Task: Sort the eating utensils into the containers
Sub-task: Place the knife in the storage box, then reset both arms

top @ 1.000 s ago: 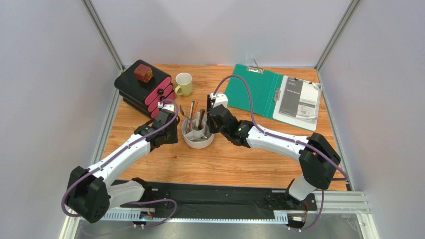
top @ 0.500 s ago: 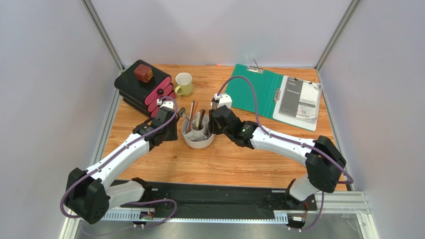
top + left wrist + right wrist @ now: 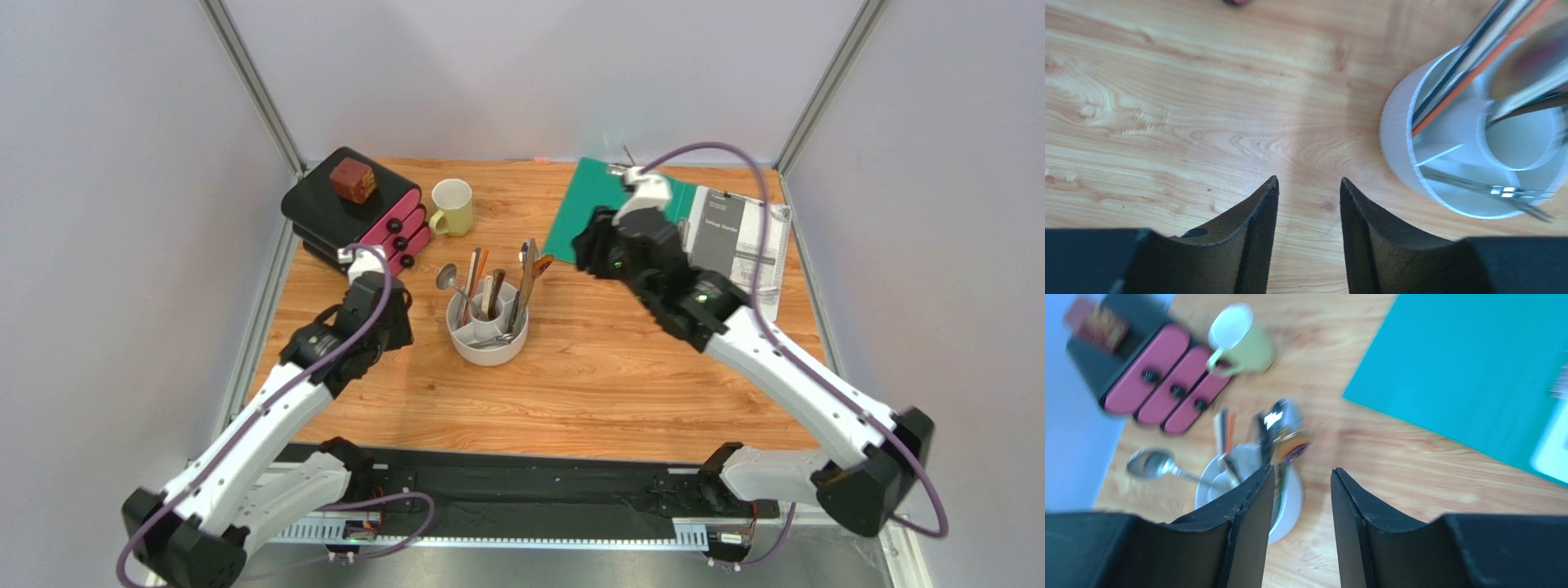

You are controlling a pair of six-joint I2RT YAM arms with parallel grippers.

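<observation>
Utensils (image 3: 497,284) are seen from above standing in the white holder (image 3: 487,354), midway between the desk's (image 3: 589,382) near and far edges. At the left wrist, jaws are spread, empty, beside the holder (image 3: 1398,135). At the right wrist, jaws are spread, empty, above it.

Left wrist view: the white holder (image 3: 1404,141) is cut off by the right edge. The utensils (image 3: 1475,55) at upper right are blurred, so kinds cannot be determined.

Right wrist view: the scene beyond the jaws is smeared. The drawer box (image 3: 1137,367) is clipped by the top edge at upper left, and the white paper (image 3: 1556,447) by the right edge.
</observation>
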